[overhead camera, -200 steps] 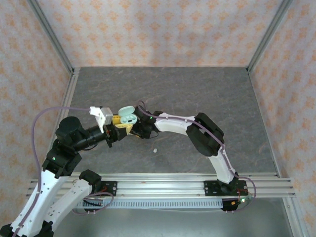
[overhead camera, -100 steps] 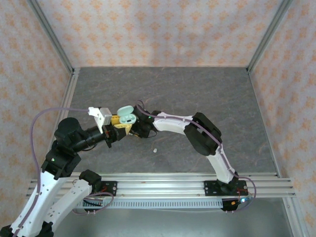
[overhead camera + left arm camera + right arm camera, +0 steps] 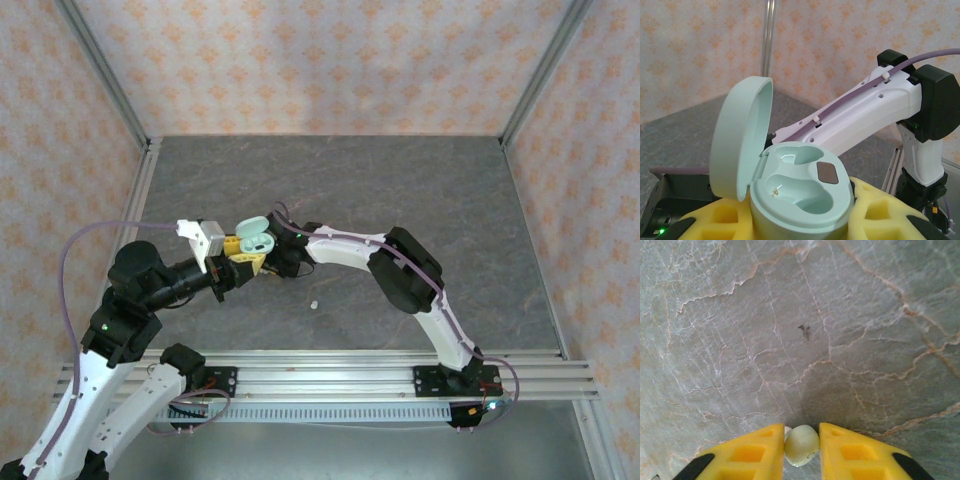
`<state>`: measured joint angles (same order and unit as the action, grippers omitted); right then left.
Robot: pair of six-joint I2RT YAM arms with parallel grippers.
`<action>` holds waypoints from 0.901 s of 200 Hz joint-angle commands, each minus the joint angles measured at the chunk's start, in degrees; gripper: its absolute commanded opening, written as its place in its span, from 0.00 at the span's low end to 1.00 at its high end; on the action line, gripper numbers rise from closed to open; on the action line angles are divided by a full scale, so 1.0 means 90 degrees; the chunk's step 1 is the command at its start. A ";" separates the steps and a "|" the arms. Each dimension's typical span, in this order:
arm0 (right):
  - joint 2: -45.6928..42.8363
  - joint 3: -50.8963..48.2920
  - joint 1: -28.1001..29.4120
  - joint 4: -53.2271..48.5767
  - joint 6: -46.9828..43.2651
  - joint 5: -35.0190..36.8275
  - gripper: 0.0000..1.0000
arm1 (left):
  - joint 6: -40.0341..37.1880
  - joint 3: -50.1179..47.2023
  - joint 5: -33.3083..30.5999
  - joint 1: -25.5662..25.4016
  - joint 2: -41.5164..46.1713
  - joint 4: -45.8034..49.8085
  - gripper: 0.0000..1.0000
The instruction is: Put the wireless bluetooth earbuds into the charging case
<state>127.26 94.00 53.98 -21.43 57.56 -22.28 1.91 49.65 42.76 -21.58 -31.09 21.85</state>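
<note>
- Now, the left gripper [image 3: 800,222] is clamped around the charging case [image 3: 800,195], holding it upright off the table with its lid [image 3: 740,137] swung open; both wells look empty
- The right gripper [image 3: 801,450] pinches one earbud [image 3: 801,444] between its yellow fingertips [image 3: 760,450], with only the very tips on it, above the grey table [image 3: 805,315]
- A second earbud [image 3: 314,302] lies loose on the table, in front of the two grippers and apart from them
- The hold on the pinched bud is shallow, so a nudge against the case rim could pop it free and send it rolling
- I cannot tell which way the bud faces; if it arrives turned wrong, it would likely sit proud of the well instead of seating
- Pushing down on a case held in the air could tilt it in that grip or knock the lid shut, since the arms work very close together
</note>
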 commanded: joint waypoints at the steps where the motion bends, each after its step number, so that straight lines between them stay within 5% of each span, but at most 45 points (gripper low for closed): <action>1: 0.0205 0.0200 0.0045 -0.0342 -0.0153 0.0141 0.20 | -0.0068 0.0026 -0.0074 0.0043 0.0089 0.0055 0.21; 58: -0.0261 0.0052 -0.0145 -0.0532 -0.0652 0.0241 0.10 | -0.0203 -0.0112 -0.0027 0.0045 0.0104 0.0037 0.21; 119: -0.1802 -0.0974 -0.0923 -0.0968 -0.1411 0.0329 0.08 | -0.0187 -0.0369 0.0204 0.0029 -0.0247 -0.0683 0.21; 180: -0.3494 -0.1243 -0.1390 -0.2599 -0.2386 0.0367 0.07 | -0.0442 -0.0677 0.0076 -0.0264 -0.0822 -0.1773 0.22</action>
<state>101.91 83.44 41.80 -35.33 41.41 -20.34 0.14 44.27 43.20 -22.55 -36.80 13.47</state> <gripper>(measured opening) 0.074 0.327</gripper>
